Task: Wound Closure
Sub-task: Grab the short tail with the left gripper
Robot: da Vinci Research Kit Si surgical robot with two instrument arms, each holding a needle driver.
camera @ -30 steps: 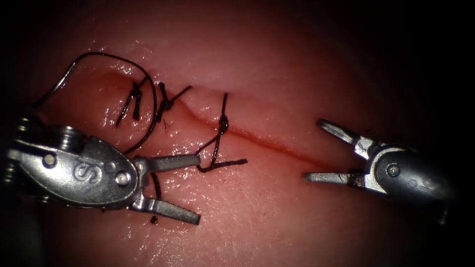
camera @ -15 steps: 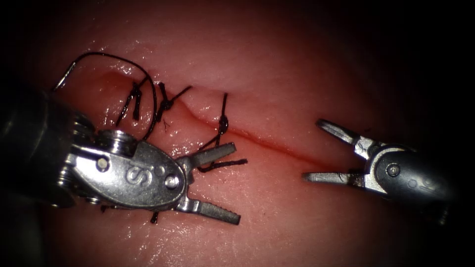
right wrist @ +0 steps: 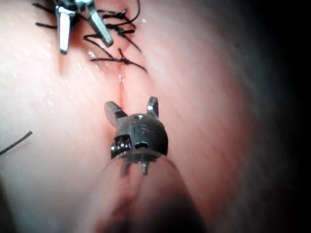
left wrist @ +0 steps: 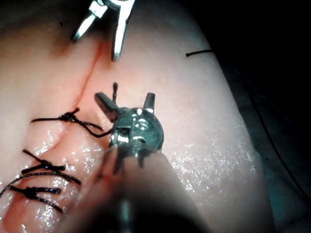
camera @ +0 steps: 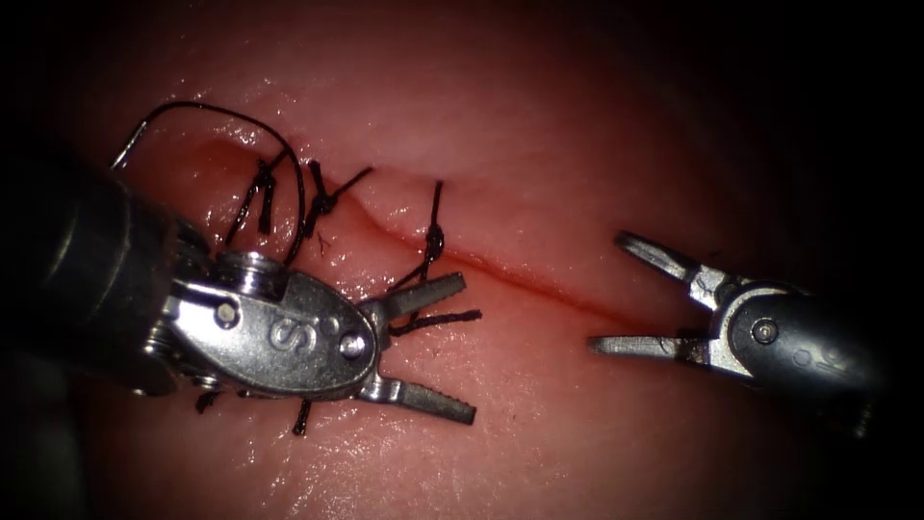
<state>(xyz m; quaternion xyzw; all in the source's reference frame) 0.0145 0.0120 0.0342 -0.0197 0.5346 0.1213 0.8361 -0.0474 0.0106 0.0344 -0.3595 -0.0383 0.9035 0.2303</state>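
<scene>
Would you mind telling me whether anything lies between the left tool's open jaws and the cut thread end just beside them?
Nothing visible does. The left tool is open and empty, its upper jaw right beside the cut thread end of the knotted stitch. The right tool is open, empty, apart.

The endoscope looks down on the tissue (camera: 539,424) from above and in front, fairly close. Each wrist cam sits right behind its own tool, looking along the shaft: left tool (left wrist: 125,102), right tool (right wrist: 132,108). All three views share the cut (camera: 539,284) and the knots (camera: 435,241), and each wrist cam also catches the other tool.
</scene>
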